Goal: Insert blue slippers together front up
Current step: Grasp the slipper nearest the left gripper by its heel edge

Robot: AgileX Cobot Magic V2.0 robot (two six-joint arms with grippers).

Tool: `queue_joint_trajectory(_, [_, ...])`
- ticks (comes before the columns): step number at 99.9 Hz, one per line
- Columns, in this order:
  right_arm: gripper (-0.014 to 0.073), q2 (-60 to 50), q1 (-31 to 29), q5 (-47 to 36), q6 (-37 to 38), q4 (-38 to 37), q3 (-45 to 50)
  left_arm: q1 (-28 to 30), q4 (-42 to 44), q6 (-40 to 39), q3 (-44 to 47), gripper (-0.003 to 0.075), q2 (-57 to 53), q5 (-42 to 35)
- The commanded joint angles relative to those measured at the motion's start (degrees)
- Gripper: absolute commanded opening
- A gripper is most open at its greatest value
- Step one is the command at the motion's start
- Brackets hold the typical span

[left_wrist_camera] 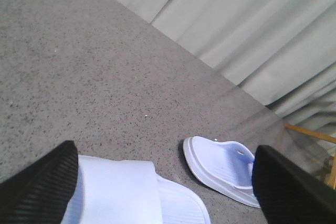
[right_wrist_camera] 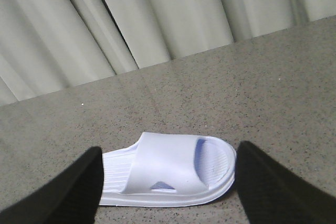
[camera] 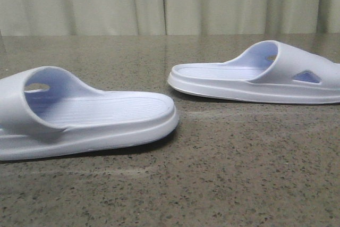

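Blue slippers lay apart on the table [camera: 223, 184], the left one [camera: 79, 115] at its left edge, the right one [camera: 260, 75] further back toward the right edge. Both the left gripper [left_wrist_camera: 163, 187] and right gripper [right_wrist_camera: 165, 187] hung spread wide, holding nothing. A pinch on soft, smooth foam could have slipped or tipped a slipper, spoiling the nesting.

The left gripper [left_wrist_camera: 165, 192] and the right gripper [right_wrist_camera: 165, 187] both hang above the table, black fingers spread wide, holding nothing.
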Motion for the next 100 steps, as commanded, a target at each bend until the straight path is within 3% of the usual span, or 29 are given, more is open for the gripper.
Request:
queue_joint_trajectory(1, [0.0456,1.19,-0.24,-4.83,-0.07,0.32,-2.09,-0.31,0.96,-5.72,0.69,0.0602,0.88,-5.13])
queue_joint_trajectory(58, [0.0456,1.19,-0.24,-4.58,-0.07,1.07,-2.09,-0.31,0.77,-17.91,10.81,0.0602,0.91,-9.79])
queue_joint_trajectory(100, [0.0456,1.19,-0.24,-4.58,-0.07,1.07,-2.09,-0.31,-2.34,-17.93,10.81,0.0601,8.32,-9.93])
